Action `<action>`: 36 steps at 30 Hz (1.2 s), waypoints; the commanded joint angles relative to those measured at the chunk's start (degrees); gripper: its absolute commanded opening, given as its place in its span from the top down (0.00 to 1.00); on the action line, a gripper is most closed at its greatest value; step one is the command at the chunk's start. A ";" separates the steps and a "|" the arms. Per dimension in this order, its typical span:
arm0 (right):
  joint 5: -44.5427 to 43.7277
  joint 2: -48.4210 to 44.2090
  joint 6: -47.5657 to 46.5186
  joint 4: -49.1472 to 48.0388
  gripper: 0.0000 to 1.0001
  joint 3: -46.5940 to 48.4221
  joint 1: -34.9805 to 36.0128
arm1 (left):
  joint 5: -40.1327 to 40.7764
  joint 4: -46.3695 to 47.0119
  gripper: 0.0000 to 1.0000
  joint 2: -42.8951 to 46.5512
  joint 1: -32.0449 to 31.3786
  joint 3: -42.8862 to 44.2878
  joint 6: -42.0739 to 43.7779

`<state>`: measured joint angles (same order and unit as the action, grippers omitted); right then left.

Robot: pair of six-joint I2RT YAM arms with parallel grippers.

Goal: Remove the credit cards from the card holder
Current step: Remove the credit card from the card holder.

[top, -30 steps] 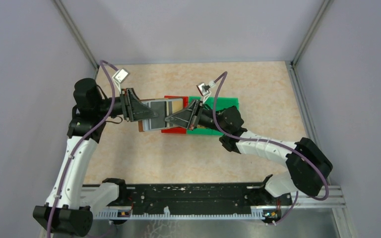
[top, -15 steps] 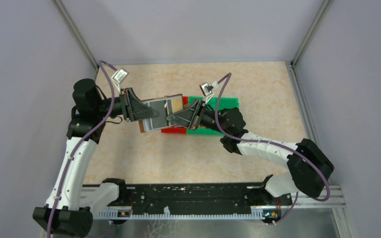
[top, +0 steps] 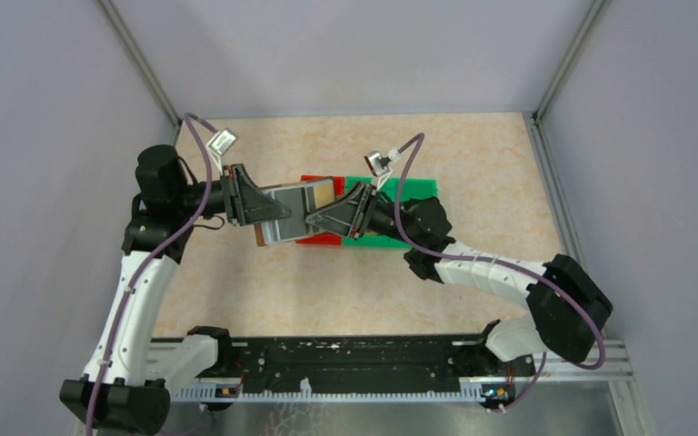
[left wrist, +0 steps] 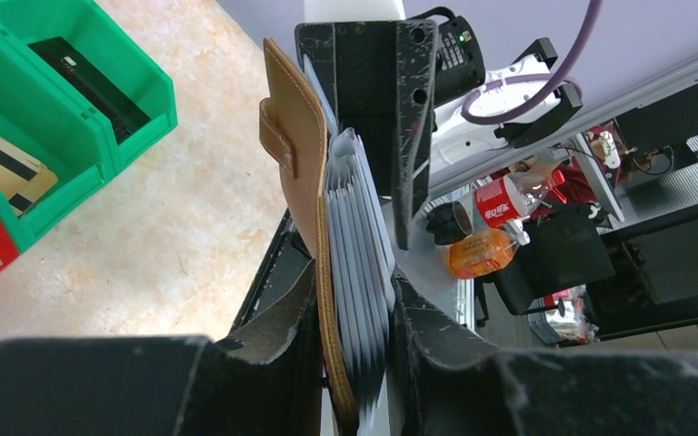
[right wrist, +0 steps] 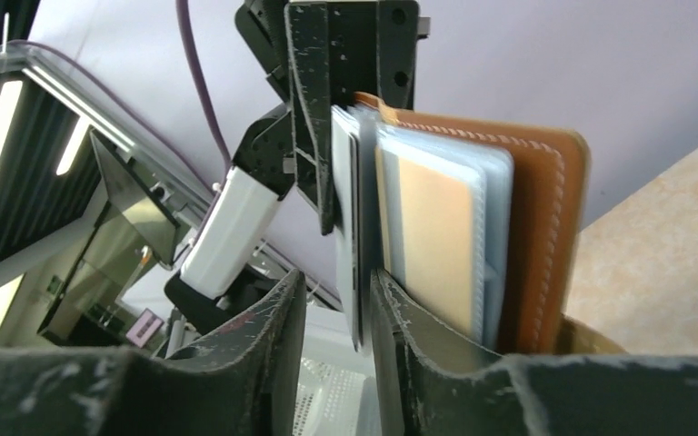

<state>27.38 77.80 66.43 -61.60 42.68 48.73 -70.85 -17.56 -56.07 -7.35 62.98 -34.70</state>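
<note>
The brown card holder (top: pixel 287 197) hangs open in the air between both arms, above the bins. My left gripper (top: pixel 279 211) is shut on its left end. In the left wrist view the gripper (left wrist: pixel 353 295) clamps the brown cover (left wrist: pixel 293 154) and the grey-blue pockets together. A gold card (top: pixel 324 193) shows in a clear pocket (right wrist: pixel 432 236). My right gripper (top: pixel 312 220) is at the pockets' edge. In the right wrist view its jaws (right wrist: pixel 336 283) stand apart around one thin grey leaf (right wrist: pixel 353 236), which lies against the right finger (right wrist: pixel 391 300).
A red bin (top: pixel 320 239) and a green bin (top: pixel 411 191) sit side by side under the holder. The green bin (left wrist: pixel 100 54) holds a tan card with a dark stripe (left wrist: pixel 0 168) and a dark card. The enclosure walls stand close on the left and right.
The right gripper has opened its jaws in nearly the same place. The left gripper still holds the holder in nearly the same place.
</note>
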 commanded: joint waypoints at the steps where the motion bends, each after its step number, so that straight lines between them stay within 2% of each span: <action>1: 2.78 1.46 0.19 -1.96 0.66 4.96 -0.46 | -3.28 -0.19 0.83 1.09 -0.29 2.71 0.75; 6: 4.50 2.82 0.05 -0.91 0.67 7.25 0.00 | -3.44 -0.36 0.86 1.11 -0.29 3.10 1.38; 10: 5.23 3.60 0.44 -1.16 0.92 8.28 0.16 | -3.35 -0.27 0.86 0.89 -0.29 3.18 1.26; 12: 4.78 3.20 0.52 -1.41 1.00 8.03 0.07 | -3.48 -0.37 0.83 0.75 -0.29 3.24 1.22; 18: 4.01 1.13 1.13 -3.67 1.00 5.53 -1.36 | -5.12 -0.84 0.68 0.25 -0.29 3.93 1.07; 27: 2.42 -0.82 1.35 -4.78 1.00 2.60 -1.74 | -5.27 0.46 0.61 0.09 -0.29 4.05 0.58; 32: 2.46 -1.78 1.62 -5.39 1.00 1.94 -2.21 | -5.50 0.16 0.61 0.35 -0.29 3.98 1.03; 36: 2.52 -2.28 2.18 -6.46 1.00 1.18 -2.38 | -5.81 0.11 0.69 0.40 -0.29 4.05 1.33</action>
<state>31.24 78.28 67.99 -62.81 44.12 47.31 -74.28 -18.46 -56.21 -7.40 64.79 -33.78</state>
